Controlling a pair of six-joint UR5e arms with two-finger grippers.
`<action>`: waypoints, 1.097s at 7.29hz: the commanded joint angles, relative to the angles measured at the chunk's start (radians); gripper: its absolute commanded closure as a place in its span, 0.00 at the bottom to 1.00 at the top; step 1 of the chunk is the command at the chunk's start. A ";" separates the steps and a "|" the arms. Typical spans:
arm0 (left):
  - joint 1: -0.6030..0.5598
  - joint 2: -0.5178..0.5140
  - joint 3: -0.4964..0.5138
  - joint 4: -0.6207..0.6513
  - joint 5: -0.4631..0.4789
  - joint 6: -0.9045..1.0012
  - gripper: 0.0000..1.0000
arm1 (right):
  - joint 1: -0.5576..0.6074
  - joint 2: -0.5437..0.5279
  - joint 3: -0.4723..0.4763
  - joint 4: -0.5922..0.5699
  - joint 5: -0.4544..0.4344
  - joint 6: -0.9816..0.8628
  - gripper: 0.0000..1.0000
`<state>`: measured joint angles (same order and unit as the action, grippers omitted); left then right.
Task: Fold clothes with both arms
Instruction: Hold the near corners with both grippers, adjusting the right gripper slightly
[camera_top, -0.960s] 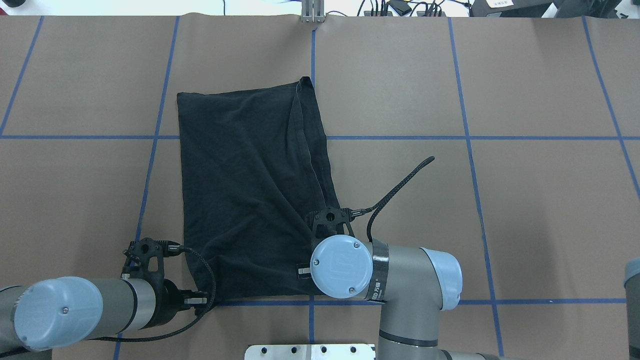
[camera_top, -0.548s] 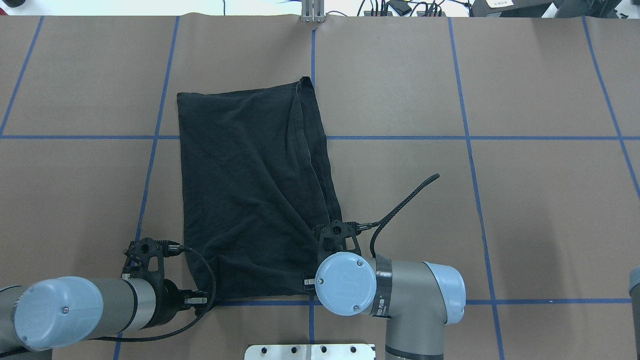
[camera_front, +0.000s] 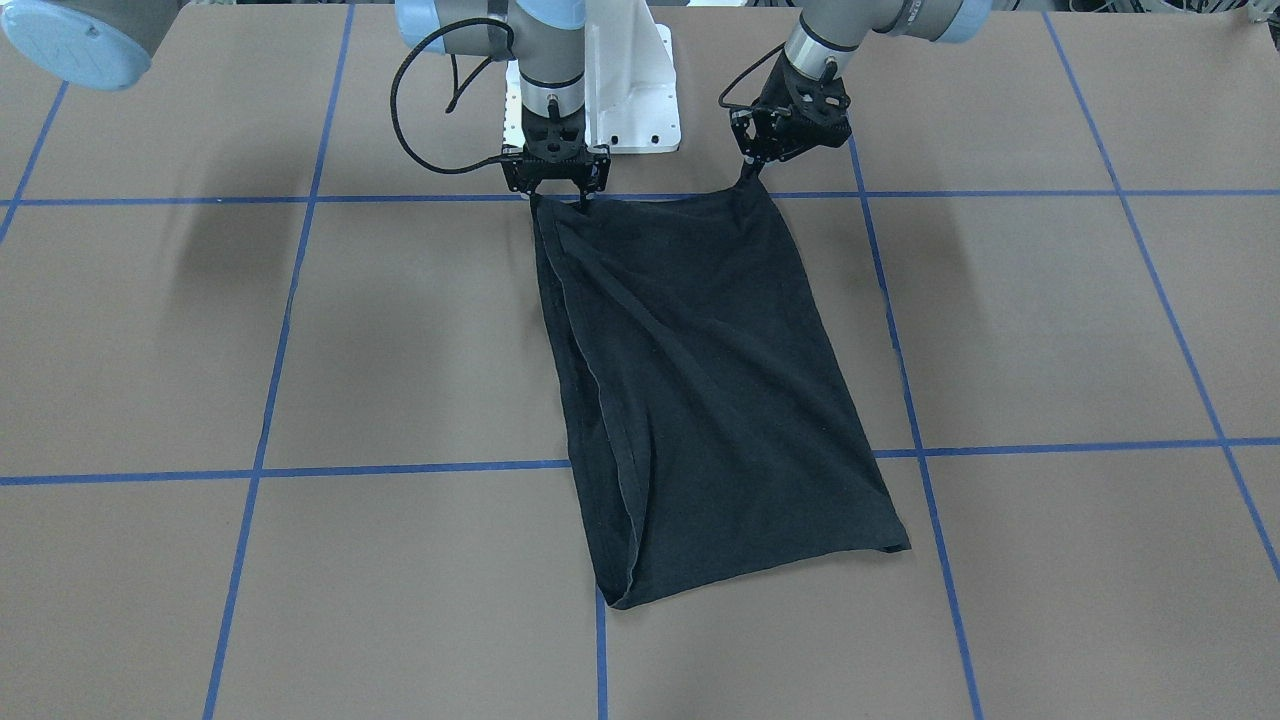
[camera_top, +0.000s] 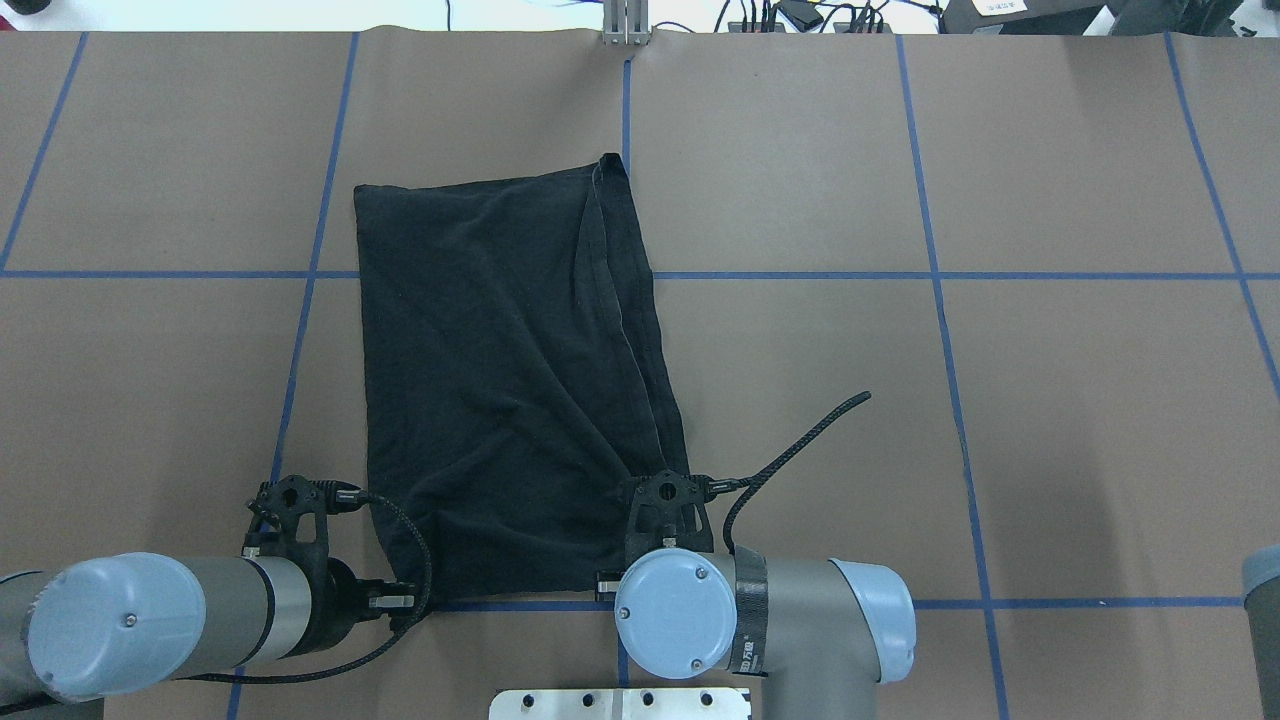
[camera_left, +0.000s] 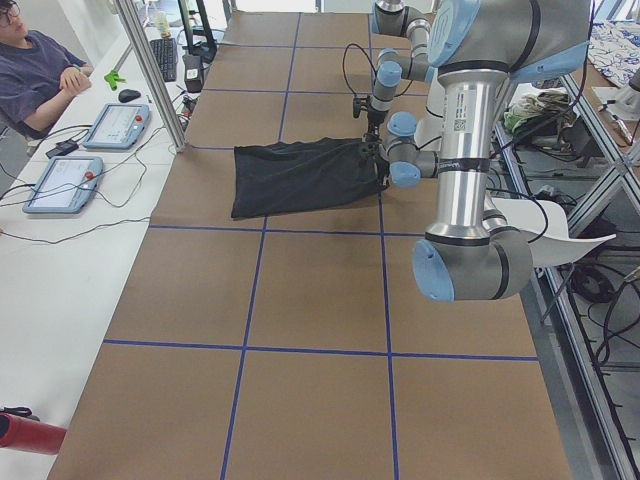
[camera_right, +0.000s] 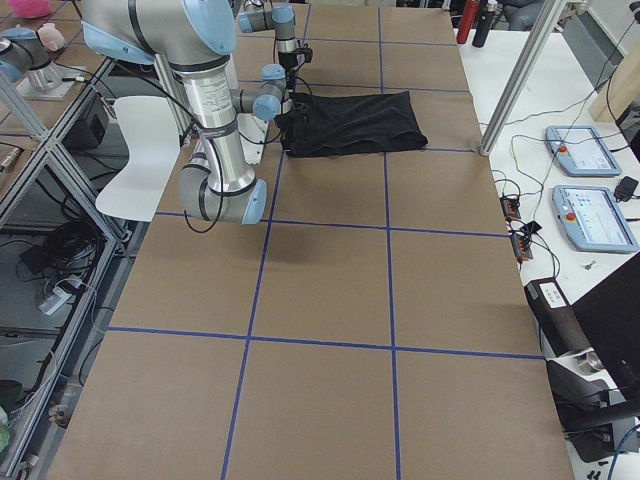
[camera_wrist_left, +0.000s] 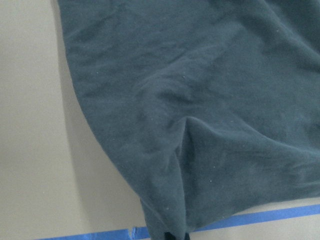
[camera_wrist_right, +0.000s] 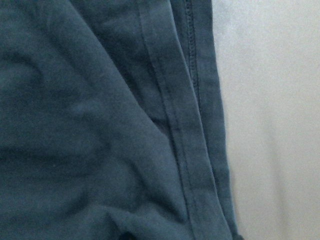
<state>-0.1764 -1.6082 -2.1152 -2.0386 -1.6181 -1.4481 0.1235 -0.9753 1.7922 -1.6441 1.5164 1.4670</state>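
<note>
1. Logging shirt (camera_top: 500, 380) flat on desk (camera_top: 1050, 420) as a long folded panel, plain black side up. Short near edge along the blue tape line (camera_top: 1100, 603) closest to the robot, far edge past the next cross line.
2. Noted doubled hems down the panel's edge on the robot's right.
3. Found left hand (camera_front: 752, 172) clamped on the near left corner. Cloth puckered toward the grip in the wrist view, corner drawn to a point.
4. Found right hand (camera_front: 557, 195) pointing straight down, closing on the near right corner at the hems. Mostly hidden under the wrist cap from overhead.
5. Recorded cable (camera_top: 820, 432) arching from the right wrist over bare desk beside the shirt.
</note>
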 joint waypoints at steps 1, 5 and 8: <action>0.000 -0.001 0.000 0.000 0.000 0.000 1.00 | -0.002 0.001 -0.008 0.001 -0.012 0.003 0.37; -0.002 -0.001 -0.003 0.000 0.000 0.000 1.00 | 0.005 0.006 -0.014 0.009 -0.015 0.029 1.00; -0.002 -0.007 -0.022 0.000 0.000 0.002 1.00 | 0.054 0.018 0.031 0.001 0.001 0.016 1.00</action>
<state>-0.1778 -1.6144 -2.1260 -2.0386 -1.6184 -1.4468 0.1556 -0.9594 1.7979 -1.6380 1.5101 1.4896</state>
